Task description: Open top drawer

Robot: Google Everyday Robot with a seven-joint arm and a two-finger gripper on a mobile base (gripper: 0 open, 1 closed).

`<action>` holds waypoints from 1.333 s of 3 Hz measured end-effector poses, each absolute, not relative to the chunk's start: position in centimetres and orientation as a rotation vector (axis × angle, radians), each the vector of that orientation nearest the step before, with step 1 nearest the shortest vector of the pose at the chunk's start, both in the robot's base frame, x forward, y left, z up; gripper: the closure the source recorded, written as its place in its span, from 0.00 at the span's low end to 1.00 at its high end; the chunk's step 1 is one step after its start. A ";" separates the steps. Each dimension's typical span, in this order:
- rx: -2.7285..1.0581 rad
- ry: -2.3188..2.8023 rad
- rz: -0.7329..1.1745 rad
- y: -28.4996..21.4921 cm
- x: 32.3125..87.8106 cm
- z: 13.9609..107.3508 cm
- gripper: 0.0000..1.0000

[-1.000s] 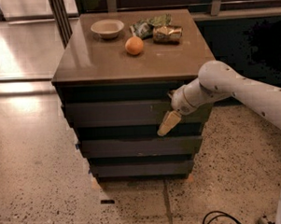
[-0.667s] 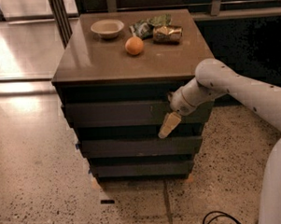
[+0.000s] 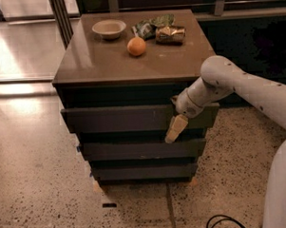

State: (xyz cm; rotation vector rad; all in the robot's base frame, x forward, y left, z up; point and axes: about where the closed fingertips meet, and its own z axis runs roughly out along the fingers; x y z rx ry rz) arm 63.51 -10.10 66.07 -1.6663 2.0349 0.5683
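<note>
The top drawer [image 3: 114,119] is the wide dark grey-brown front just under the cabinet top, and it stands slightly proud of the cabinet. A dark gap shows above it, and its inner floor is hidden. My gripper [image 3: 176,128] hangs over the drawer's front at its right end, hooked over its top edge with one finger behind it. My white arm reaches in from the right.
Two narrower dark drawer fronts, middle [image 3: 135,149] and bottom [image 3: 136,172], sit below. On the cabinet top are a pale bowl [image 3: 109,28], an orange [image 3: 136,46], a green snack bag [image 3: 148,26] and a shiny packet [image 3: 170,35]. A black cable [image 3: 224,222] lies on the speckled floor.
My gripper and the top drawer front have shifted slightly toward the camera. The things on top have not moved.
</note>
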 end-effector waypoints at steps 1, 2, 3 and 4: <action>-1.773 2.042 0.691 -9.9 60.1 66.4 0.00; -1.768 2.038 0.709 -10.0 59.7 66.3 0.00; -1.754 2.028 0.752 -10.1 58.8 66.3 0.00; -1.755 2.030 0.783 -10.2 57.8 66.6 0.00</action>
